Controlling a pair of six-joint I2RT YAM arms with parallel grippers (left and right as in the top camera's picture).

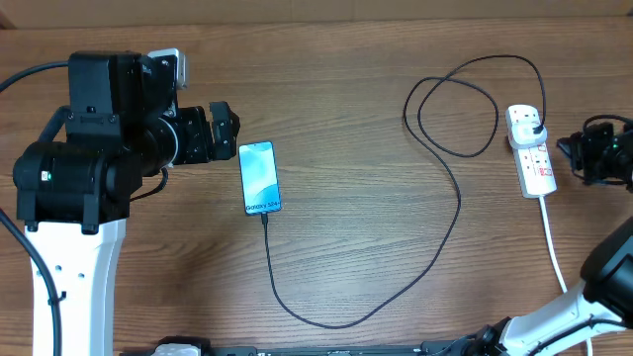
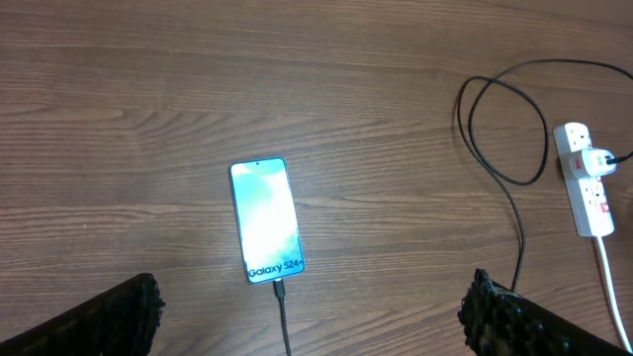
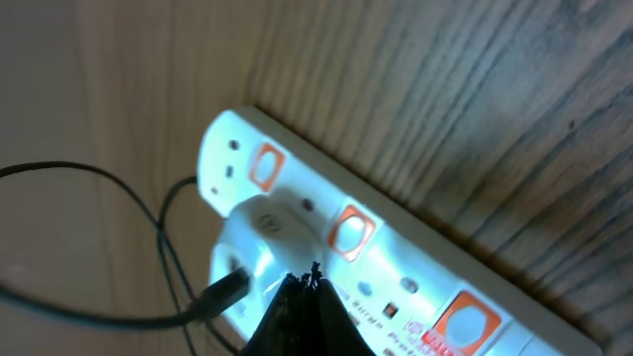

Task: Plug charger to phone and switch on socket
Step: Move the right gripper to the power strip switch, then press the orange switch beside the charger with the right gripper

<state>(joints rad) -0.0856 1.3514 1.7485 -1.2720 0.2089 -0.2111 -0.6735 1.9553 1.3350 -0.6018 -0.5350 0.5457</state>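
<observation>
The phone (image 1: 260, 177) lies flat on the wooden table with its blue-and-white screen lit; it also shows in the left wrist view (image 2: 266, 220). The charger cable (image 1: 450, 198) runs from the phone's bottom edge, where its tip (image 2: 279, 290) is in the port, in loops to a plug on the socket (image 1: 530, 150). My left gripper (image 1: 226, 132) is open and empty, just left of the phone. My right gripper (image 3: 307, 287) is shut, its tips just above the socket (image 3: 396, 267) beside the white adapter (image 3: 259, 242).
The socket's thick white cord (image 1: 554, 247) runs toward the table's front edge at the right. The cable's loops (image 1: 465, 104) lie left of the socket.
</observation>
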